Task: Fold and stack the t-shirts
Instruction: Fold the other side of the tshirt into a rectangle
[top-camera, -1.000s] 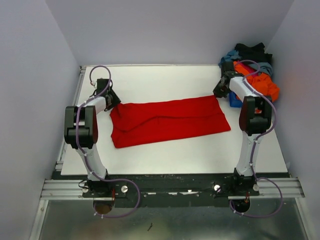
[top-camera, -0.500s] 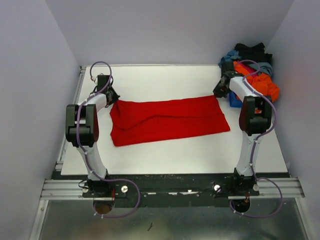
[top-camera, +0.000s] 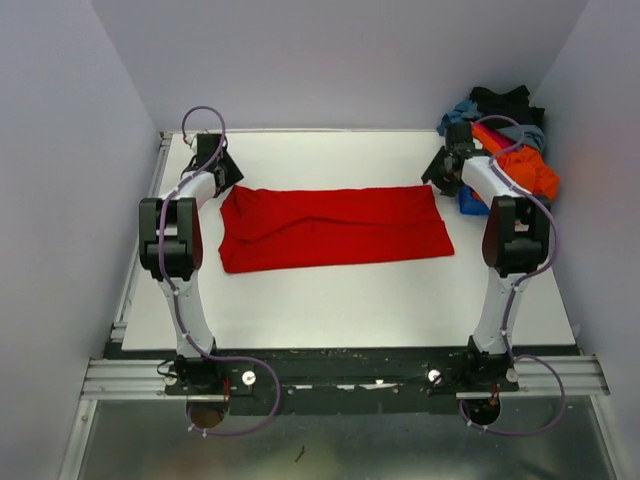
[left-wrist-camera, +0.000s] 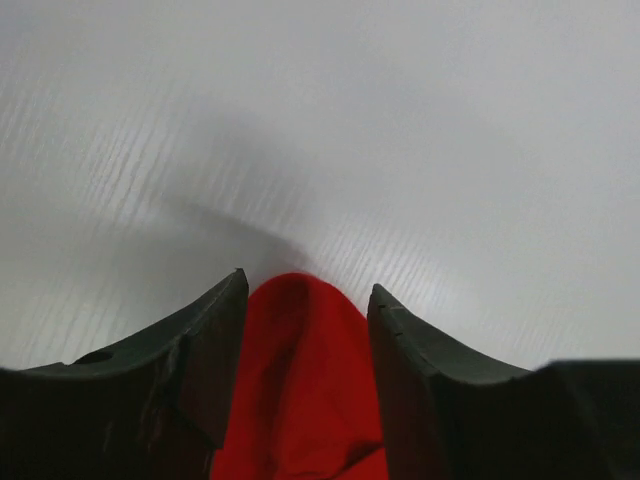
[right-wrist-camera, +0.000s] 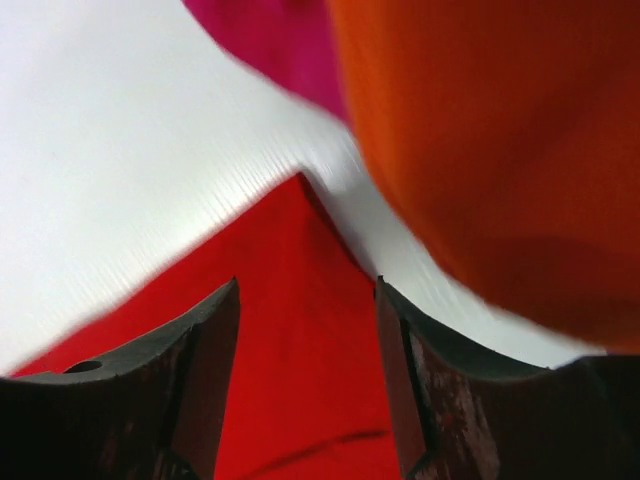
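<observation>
Left pincer (top-camera: 222, 172) and right pincer (top-camera: 441, 178) each open at a far corner of the red shirt (top-camera: 330, 225), spread across the tabletop (top-camera: 330, 300); the next move is probably folding that edge nearward together.

The red t-shirt (top-camera: 335, 225) is soft matt cloth, faintly creased. The white worktop (top-camera: 350, 295) looks smooth with fine ribbing; the fingers (left-wrist-camera: 170, 380) are dark matt plastic.

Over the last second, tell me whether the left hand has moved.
Yes. The left hand moved toward the table's far edge, pulling the red t-shirt along.
</observation>
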